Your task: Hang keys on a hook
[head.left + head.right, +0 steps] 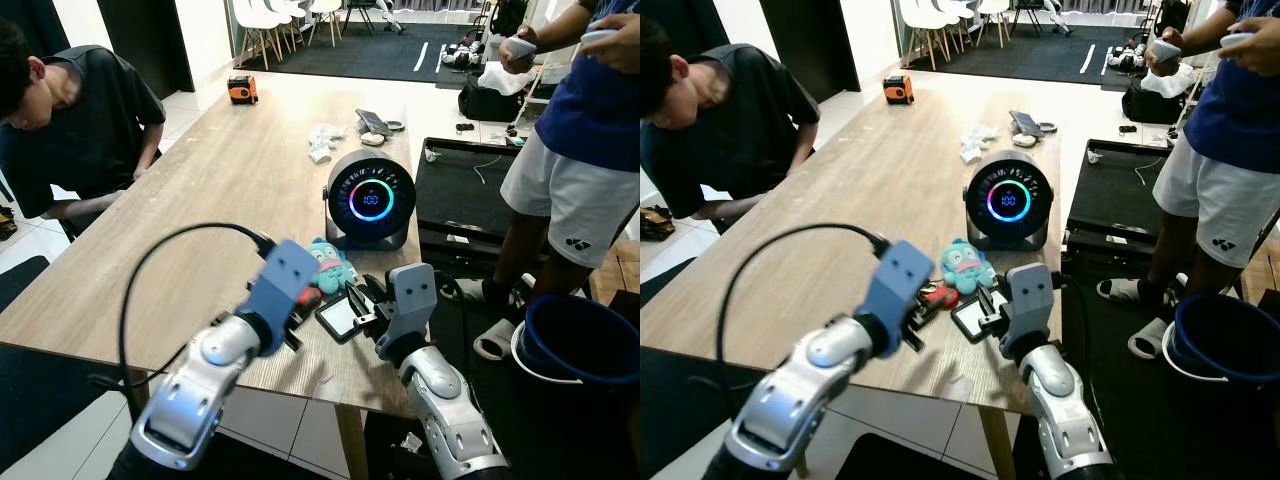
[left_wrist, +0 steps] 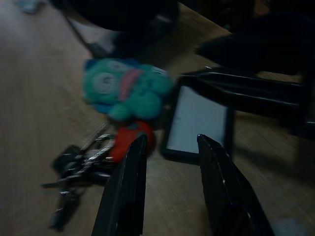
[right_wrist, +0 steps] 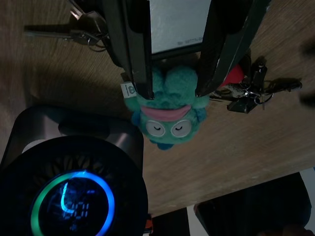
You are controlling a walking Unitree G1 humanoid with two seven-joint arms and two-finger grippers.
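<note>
A bunch of keys (image 2: pixel 78 164) lies on the wooden table (image 1: pixel 220 170), joined to a red tag (image 2: pixel 129 142) and a teal plush toy (image 1: pixel 328 265). Beside them lies a flat black-framed card (image 1: pixel 340 318). My left gripper (image 2: pixel 172 142) hovers open just above the red tag and the card's edge. My right gripper (image 3: pixel 172 91) comes in from the table's near right corner, open, with its fingers on either side of the card and the tips at the plush (image 3: pixel 170 115). I see no hook.
A round black fan (image 1: pixel 370 200) with a glowing display stands just behind the plush. A person (image 1: pixel 70 130) sits at the table's left side and another (image 1: pixel 585 150) stands to the right. A blue bucket (image 1: pixel 585 340) is on the floor at the right.
</note>
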